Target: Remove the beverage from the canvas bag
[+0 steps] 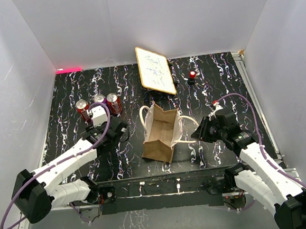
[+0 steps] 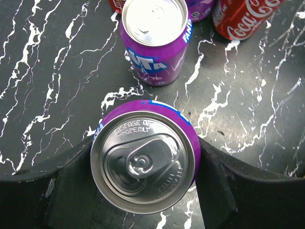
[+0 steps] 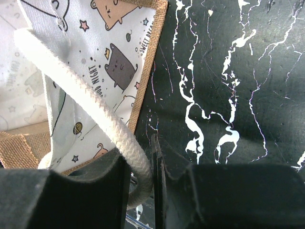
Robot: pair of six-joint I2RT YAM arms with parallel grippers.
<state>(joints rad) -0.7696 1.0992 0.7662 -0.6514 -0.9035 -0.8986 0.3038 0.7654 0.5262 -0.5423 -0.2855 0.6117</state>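
Observation:
The tan canvas bag (image 1: pixel 160 135) lies open in the middle of the table, and its printed outer side shows in the right wrist view. My right gripper (image 1: pixel 198 132) (image 3: pixel 139 167) is shut on one cream rope handle (image 3: pixel 119 138) at the bag's right side. My left gripper (image 1: pixel 102 133) (image 2: pixel 145 145) is shut on an upright purple soda can (image 2: pixel 145 160), left of the bag. The can is held up above the table. Just ahead of it stand two more purple cans and two red cola cans (image 1: pixel 82 109) (image 1: pixel 113 103).
A wood-framed whiteboard (image 1: pixel 155 70) lies behind the bag. A small red object (image 1: pixel 192 75) sits at the back right and another small red-topped one (image 1: pixel 214 104) sits near the right arm. White walls enclose the table on three sides.

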